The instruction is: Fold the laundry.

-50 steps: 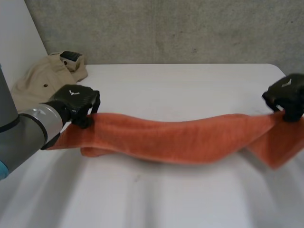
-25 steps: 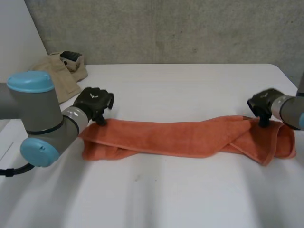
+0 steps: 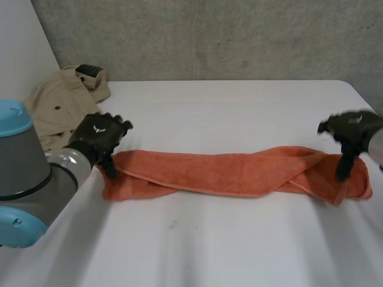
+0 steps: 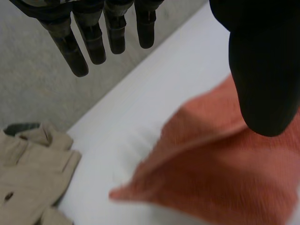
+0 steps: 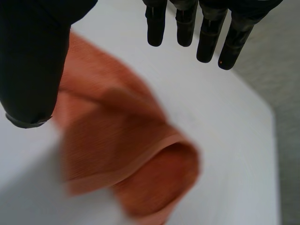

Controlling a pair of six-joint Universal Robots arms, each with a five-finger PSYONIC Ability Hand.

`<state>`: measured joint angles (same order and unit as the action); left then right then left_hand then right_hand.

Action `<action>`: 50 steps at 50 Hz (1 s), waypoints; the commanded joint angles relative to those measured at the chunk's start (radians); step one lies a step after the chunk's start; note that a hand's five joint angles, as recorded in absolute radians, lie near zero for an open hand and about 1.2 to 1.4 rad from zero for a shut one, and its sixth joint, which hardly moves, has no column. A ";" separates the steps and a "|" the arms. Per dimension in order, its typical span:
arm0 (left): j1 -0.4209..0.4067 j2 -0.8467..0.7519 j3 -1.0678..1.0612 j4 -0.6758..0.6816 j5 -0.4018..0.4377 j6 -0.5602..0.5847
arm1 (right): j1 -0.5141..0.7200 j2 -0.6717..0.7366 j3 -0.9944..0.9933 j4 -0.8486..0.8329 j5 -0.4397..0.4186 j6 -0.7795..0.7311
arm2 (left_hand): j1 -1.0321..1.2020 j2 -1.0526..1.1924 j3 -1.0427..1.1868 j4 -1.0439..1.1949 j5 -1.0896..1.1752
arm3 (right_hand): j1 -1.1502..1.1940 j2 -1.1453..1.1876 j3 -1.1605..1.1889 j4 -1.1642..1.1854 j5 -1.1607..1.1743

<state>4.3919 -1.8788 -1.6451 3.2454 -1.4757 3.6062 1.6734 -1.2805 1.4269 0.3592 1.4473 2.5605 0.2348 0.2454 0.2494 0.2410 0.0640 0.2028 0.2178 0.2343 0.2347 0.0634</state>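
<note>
A long orange terry towel (image 3: 239,173), folded into a narrow band, lies across the white tabletop (image 3: 227,101). The left hand (image 3: 99,134) is at its left end and the right hand (image 3: 353,128) at its right end. Both have fingers (image 4: 93,37) straight, apart from the thumb, holding nothing. A crumpled beige garment (image 3: 57,104) lies far left.

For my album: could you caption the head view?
An orange towel on a white table, left hand and right hand open at its ends.
</note>
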 commanded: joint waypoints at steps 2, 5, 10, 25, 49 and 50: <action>0.075 -0.068 -0.012 -0.006 0.043 0.118 | -0.012 -0.060 0.282 -0.124 -0.082 0.012 | 0.105 0.094 0.090 0.099 0.101 | 0.097 0.082 0.065 0.065 0.061; 0.090 -0.121 0.016 -0.006 0.075 0.118 | -0.020 -0.060 0.369 -0.245 -0.085 0.015 | 0.137 0.127 0.123 0.131 0.133 | 0.097 0.082 0.065 0.065 0.061; 0.089 -0.171 0.064 -0.006 0.100 0.117 | -0.020 -0.053 0.449 -0.390 -0.084 0.018 | 0.214 0.203 0.199 0.207 0.210 | 0.099 0.084 0.068 0.068 0.064; 0.074 -0.281 0.169 -0.006 0.098 0.115 | -0.038 0.087 0.445 -0.631 -0.034 0.001 | 0.742 0.731 0.727 0.735 0.738 | 0.293 0.278 0.262 0.261 0.258; 0.061 -0.073 0.163 -0.044 0.084 0.009 | -0.084 0.069 0.151 -0.359 -0.044 -0.016 | 1.161 1.151 1.147 1.155 1.158 | 1.193 1.178 1.162 1.162 1.158; 0.063 -0.038 0.163 -0.062 0.087 -0.004 | -0.084 0.056 0.133 -0.314 -0.045 -0.020 | 1.161 1.151 1.147 1.155 1.158 | 1.193 1.178 1.162 1.162 1.158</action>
<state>4.4462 -2.0494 -1.4794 3.2246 -1.3930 3.6559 1.5950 -1.1241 1.6731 -0.1955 1.4134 2.5580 1.1281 1.1915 1.1866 1.1964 0.9880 0.9927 1.1750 1.1802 1.1866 0.9876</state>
